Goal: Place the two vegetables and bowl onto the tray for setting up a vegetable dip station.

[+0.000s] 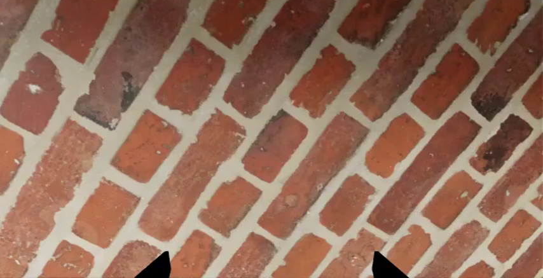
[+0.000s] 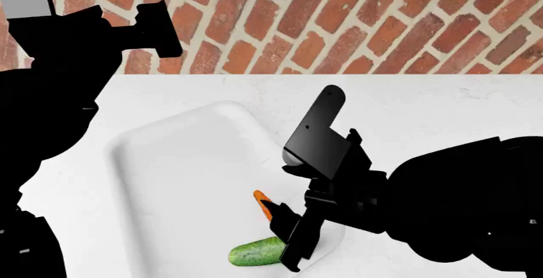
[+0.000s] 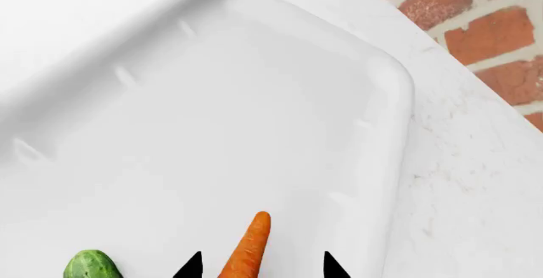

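1. Between the right claw (image 3: 259, 266) tips: carrot (image 3: 247, 249), lying on the tray (image 3: 212, 132); grip or mere straddling impossible to tell.
2. Just beside that claw: cucumber (image 3: 91, 266), also on the tray.
3. Beyond both: bare tray floor, then its rim, then white worktop (image 2: 424, 106).
4. Farther off: left claw (image 1: 269, 266), spread wide, empty, facing brick wall (image 1: 271, 112).

Left pincer (image 1: 267, 268) raised, jaws apart, right pincer (image 3: 259, 266) lowered, jaws apart
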`<state>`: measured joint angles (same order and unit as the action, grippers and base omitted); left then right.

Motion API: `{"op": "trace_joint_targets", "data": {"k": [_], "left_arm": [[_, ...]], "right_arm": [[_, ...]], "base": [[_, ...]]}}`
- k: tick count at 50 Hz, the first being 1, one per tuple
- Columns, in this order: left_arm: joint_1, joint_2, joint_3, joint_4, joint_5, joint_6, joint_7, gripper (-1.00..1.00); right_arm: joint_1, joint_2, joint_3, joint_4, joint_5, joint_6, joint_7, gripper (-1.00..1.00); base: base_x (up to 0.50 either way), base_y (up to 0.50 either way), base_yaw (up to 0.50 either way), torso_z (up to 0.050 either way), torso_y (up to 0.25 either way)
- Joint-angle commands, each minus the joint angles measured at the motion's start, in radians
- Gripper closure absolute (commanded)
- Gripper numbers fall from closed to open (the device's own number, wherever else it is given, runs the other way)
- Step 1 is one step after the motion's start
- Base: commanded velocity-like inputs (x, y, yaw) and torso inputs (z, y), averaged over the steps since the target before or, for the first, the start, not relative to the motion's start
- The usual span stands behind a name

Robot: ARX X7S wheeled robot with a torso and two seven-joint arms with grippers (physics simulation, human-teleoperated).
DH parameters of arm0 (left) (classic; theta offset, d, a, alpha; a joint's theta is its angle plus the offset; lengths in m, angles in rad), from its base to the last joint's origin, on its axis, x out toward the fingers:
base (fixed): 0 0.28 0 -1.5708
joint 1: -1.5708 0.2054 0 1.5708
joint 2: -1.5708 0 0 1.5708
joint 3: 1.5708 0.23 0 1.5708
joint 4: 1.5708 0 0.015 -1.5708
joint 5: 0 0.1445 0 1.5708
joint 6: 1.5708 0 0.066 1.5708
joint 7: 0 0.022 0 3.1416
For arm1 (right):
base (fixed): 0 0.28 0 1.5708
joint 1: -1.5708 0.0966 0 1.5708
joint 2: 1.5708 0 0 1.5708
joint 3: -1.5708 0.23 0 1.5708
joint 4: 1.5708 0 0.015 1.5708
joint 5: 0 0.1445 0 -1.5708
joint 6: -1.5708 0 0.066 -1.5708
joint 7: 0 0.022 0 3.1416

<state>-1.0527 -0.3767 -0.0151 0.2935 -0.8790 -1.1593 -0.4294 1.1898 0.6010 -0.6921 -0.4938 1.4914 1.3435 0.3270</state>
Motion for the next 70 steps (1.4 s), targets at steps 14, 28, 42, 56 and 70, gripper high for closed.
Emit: {"op": "trace_joint_targets", "data": {"k": [14,28,42,56,70], "left_arm": [[-0.002,0.005,-0.008,-0.008,-0.007,0.009,-0.003,-1.0],[0.058,-0.002,-0.076,0.122,-0.038,0.063,-0.019,-1.0],[0.148,-0.046,-0.117,0.299,-0.041,0.152,0.015,-1.0],[0.143,-0.051,-0.117,0.297,-0.05,0.147,0.003,-1.0],[0.134,-0.052,-0.116,0.302,-0.066,0.137,-0.012,-1.0]], "right_arm": [[-0.013,0.032,0.043,-0.02,-0.039,-0.072,-0.011,-1.0],[-0.324,0.179,0.431,-0.224,-0.474,-0.634,0.149,-1.0],[-0.51,0.241,0.647,-0.335,-0.406,-0.765,0.267,-1.0],[-0.512,0.253,0.643,-0.342,-0.402,-0.762,0.259,-1.0],[-0.539,0.258,0.643,-0.351,-0.398,-0.776,0.239,-1.0]], "base": [[0.0,0.0,0.0,0.0,0.0],[0.0,0.0,0.0,0.0,0.0],[-0.05,0.0,0.0,0.0,0.0],[-0.5,0.0,0.0,0.0,0.0],[-0.5,0.0,0.0,0.0,0.0]]}}
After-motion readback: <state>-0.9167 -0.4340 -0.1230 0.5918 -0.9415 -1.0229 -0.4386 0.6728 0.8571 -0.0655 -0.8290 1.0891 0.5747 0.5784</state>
